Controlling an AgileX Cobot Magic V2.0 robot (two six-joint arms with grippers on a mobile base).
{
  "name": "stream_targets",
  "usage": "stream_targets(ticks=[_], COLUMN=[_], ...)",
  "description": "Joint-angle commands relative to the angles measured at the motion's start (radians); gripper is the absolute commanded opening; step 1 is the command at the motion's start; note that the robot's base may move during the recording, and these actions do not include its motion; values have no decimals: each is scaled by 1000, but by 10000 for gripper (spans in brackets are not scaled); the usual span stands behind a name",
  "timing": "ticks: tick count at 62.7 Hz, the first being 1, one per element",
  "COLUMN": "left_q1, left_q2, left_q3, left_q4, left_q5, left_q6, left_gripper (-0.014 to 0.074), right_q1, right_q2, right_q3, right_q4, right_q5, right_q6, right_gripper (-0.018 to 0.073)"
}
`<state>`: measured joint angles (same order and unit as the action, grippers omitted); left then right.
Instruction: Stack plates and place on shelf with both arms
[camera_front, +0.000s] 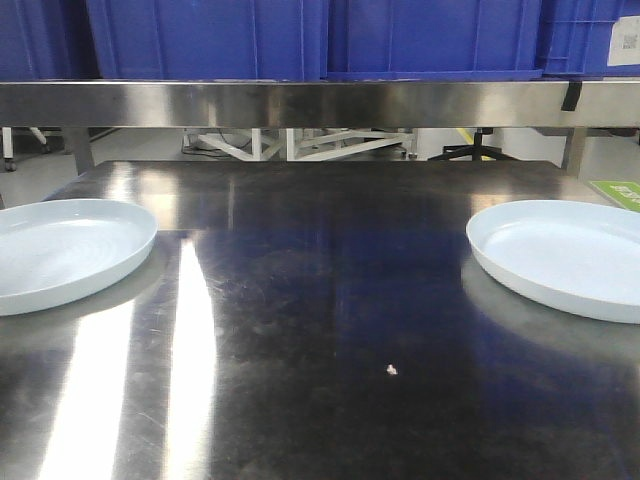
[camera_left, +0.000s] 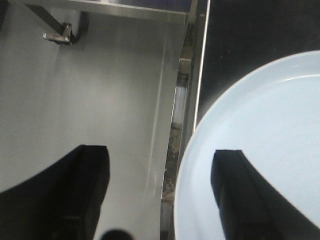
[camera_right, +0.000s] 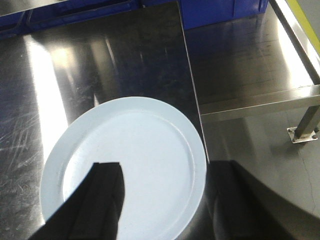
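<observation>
Two pale blue-white plates lie apart on the steel tabletop (camera_front: 320, 300), one at the left (camera_front: 60, 250) and one at the right (camera_front: 570, 255). Behind and above them runs the shelf beam (camera_front: 320, 103). No arm shows in the front view. In the left wrist view my left gripper (camera_left: 162, 195) is open and straddles the left plate's (camera_left: 270, 130) outer rim: one finger is over the plate, the other beyond the table edge. My right gripper (camera_right: 167, 200) is open too, astride the right plate's (camera_right: 145, 160) outer rim.
Big blue crates (camera_front: 210, 35) stand on the shelf. The table's side edges (camera_left: 187, 100) (camera_right: 192, 90) drop to the grey floor beside each plate. Bolted shelf feet (camera_left: 60, 34) (camera_right: 302, 131) stand there. A small crumb (camera_front: 391, 370) lies mid-table.
</observation>
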<state>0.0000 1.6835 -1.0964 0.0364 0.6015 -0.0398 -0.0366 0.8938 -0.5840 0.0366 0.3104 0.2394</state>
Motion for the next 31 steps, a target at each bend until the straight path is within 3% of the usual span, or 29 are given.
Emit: stream_targets(ticks=[1,17,21,26,31], left_q1=[0,1,0,0,1], left_q2=[-18,40,42,38,24], left_q3=[-32,-32,-32,-32,-39], left_q4=[-7,-25,-36,-57,-86], left_q5=[-52,-61,-61,-55,-42], left_q6=[-10,-10,-10,-10,-8], left_gripper=[485,458,347,73,118], right_q1=[-6,-6,-6,-6,-6], right_q2=[-6,-6,-6,-6,-6], right_q3=[-36,-36,-36,-36,-36], right_q4=[-10,-10,-10,-10,-10], right_q5=[-68,-65,-65,-65,-65], right_q6=[-6,-6,-6,-6,-6], right_gripper=[478,478,478,478,478])
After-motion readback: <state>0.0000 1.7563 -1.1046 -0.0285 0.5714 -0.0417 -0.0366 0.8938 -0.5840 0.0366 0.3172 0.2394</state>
